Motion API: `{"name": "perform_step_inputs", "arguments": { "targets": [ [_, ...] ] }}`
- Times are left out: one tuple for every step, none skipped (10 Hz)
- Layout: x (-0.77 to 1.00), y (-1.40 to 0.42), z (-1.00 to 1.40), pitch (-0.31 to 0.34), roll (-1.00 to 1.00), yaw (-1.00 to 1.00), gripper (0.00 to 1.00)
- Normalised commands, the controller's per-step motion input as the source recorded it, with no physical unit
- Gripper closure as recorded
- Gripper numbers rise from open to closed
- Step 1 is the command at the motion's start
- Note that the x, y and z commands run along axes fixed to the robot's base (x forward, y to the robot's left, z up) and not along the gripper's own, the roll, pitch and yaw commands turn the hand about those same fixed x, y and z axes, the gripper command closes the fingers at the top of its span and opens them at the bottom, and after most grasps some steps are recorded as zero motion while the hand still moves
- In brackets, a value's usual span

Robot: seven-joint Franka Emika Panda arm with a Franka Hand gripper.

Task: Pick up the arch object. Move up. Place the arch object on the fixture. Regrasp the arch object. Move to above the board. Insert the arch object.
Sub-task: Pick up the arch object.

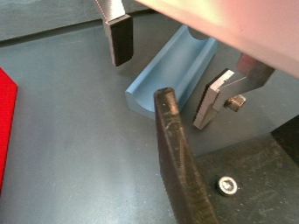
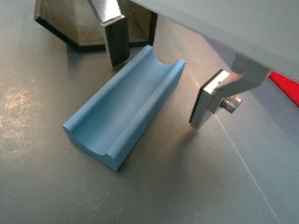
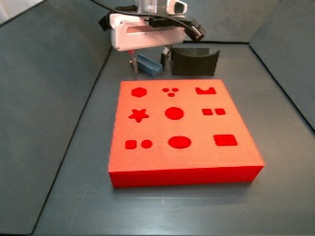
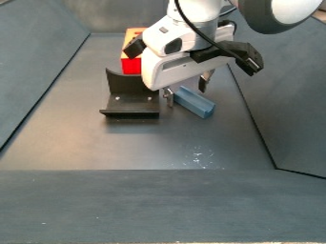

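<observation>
Claw [image 2: 158, 79] (open) over one arch object [image 2: 126, 107]

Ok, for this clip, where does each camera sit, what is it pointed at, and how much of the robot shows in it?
Wrist view: on the arm, looking down at the blue block lying between the open fingers; the dark holder's edge is close.
Wrist view: same mount, the block seen whole on the floor, the end effector straddling it.
Side view: high, beyond the red board, facing the end effector.
Side view: low, opposite side, facing the holder, block and wrist.
Shared: all show the block.
</observation>
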Motion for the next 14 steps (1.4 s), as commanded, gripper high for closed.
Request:
{"name": "perform_step_inputs", "arguments": {
  "targets": [
    [-0.26, -0.09, -0.29, -0.321, 0.00, 0.03, 0.00],
    [-0.17, -0.08, -0.09, -0.253, 0.00, 0.00, 0.00],
    [-0.05, 0.00, -0.03, -0.084, 0.00, 0.00, 0.00],
    [-0.04, 0.00, 0.00, -0.087, -0.02, 0.00, 0.00],
    [-0.05, 0.00, 0.00, -0.146, -0.07, 0.01, 0.00],
    [-0.07, 0.00, 0.10, -0.307, -0.13, 0.00, 0.00],
    [-0.19, 0.00, 0.09, -0.353, -0.12, 0.00, 0.00],
    [-0.11, 0.00, 0.00, -0.171, -0.02, 0.00, 0.00],
    [-0.06, 0.00, -0.17, -0.163, -0.05, 0.00, 0.00],
    [-0.11, 0.00, -0.24, -0.291, -0.10, 0.00, 0.00],
    [0.00, 0.00, 0.00, -0.100, -0.05, 0.00, 0.00],
    [-0.02, 0.00, 0.00, -0.009, 0.00, 0.00, 0.00],
    [-0.08, 0.00, 0.20, -0.153, -0.08, 0.00, 0.00],
    [-0.04, 0.00, 0.17, -0.119, 0.00, 0.00, 0.00]
  ]
}}
